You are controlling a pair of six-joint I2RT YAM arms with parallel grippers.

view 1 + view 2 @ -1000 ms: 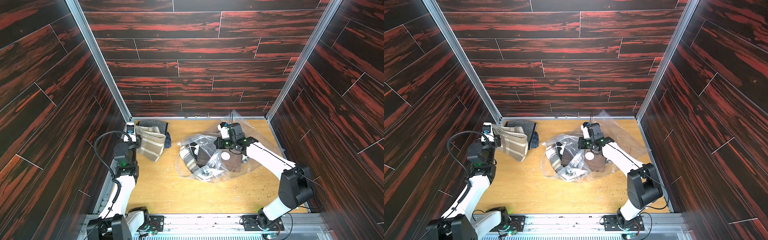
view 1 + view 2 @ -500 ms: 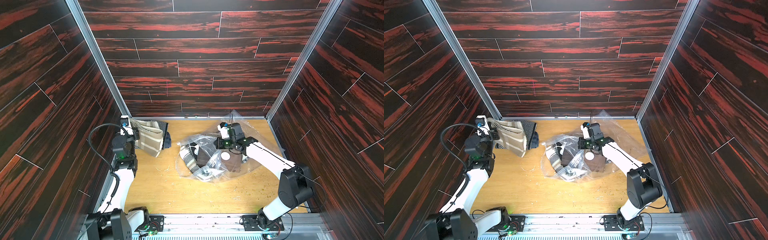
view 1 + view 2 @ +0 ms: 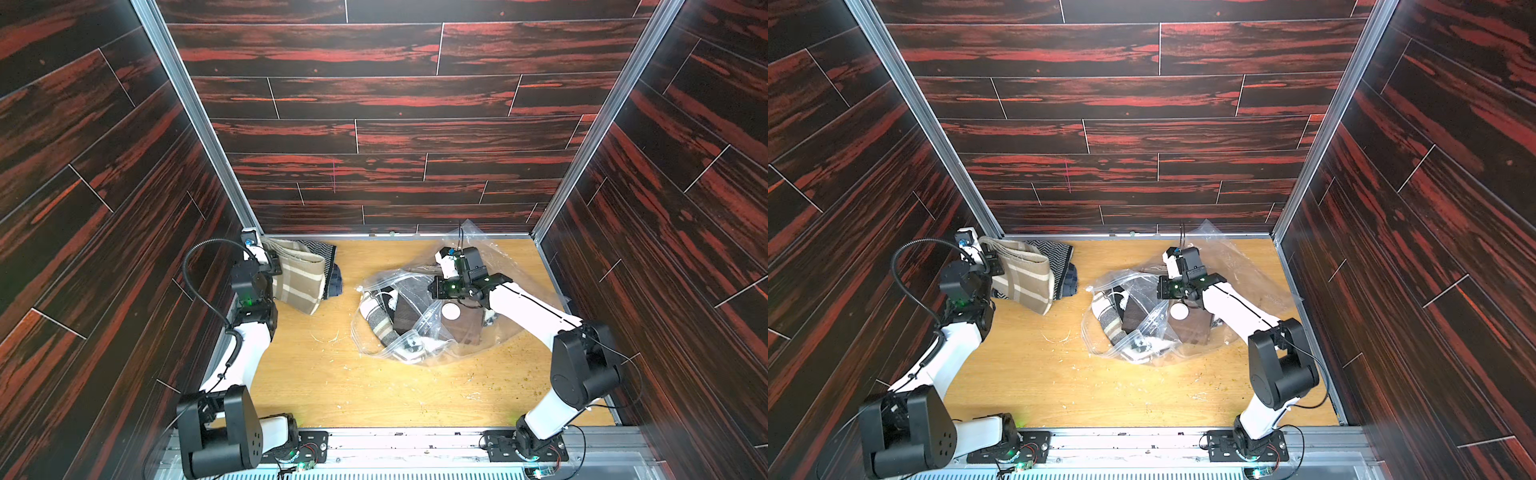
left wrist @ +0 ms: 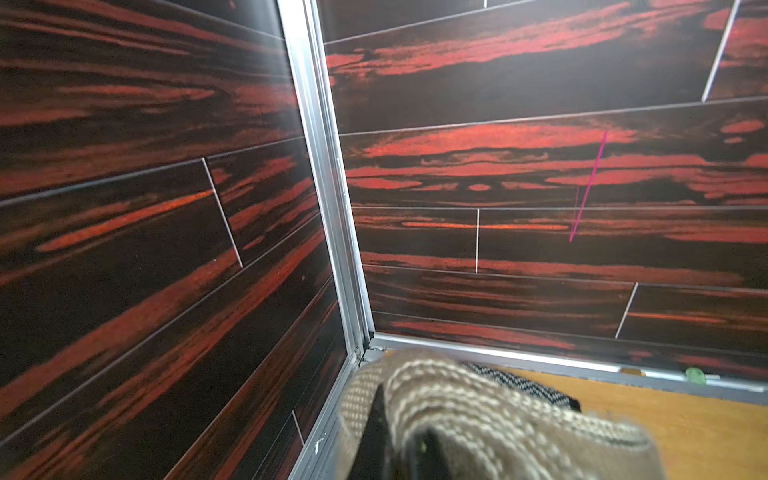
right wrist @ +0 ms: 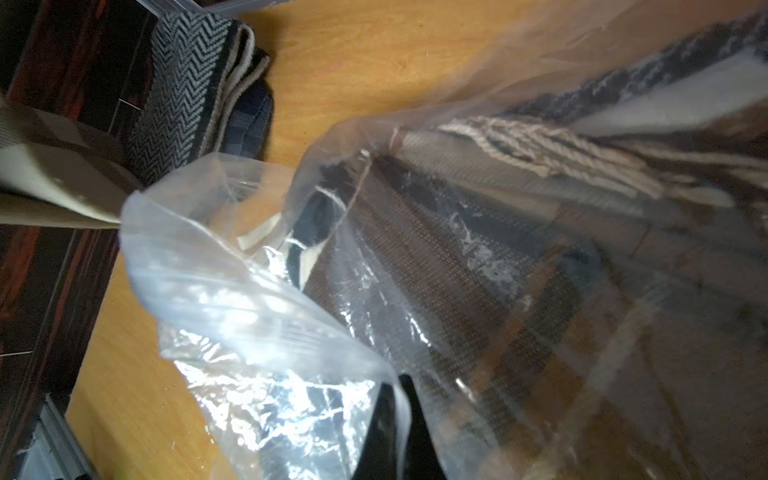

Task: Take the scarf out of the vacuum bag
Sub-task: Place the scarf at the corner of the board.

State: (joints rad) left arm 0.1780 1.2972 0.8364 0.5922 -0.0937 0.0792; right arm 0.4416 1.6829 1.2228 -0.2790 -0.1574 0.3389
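No text, label, brand, number or sign can be read in any view. The vacuum bag (image 3: 419,332) and its valve disc (image 3: 451,310) show no legible print.

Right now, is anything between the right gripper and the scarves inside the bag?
Yes. The clear plastic of the vacuum bag: the right gripper is shut on a fold of it, and the scarves lie behind it, inside.
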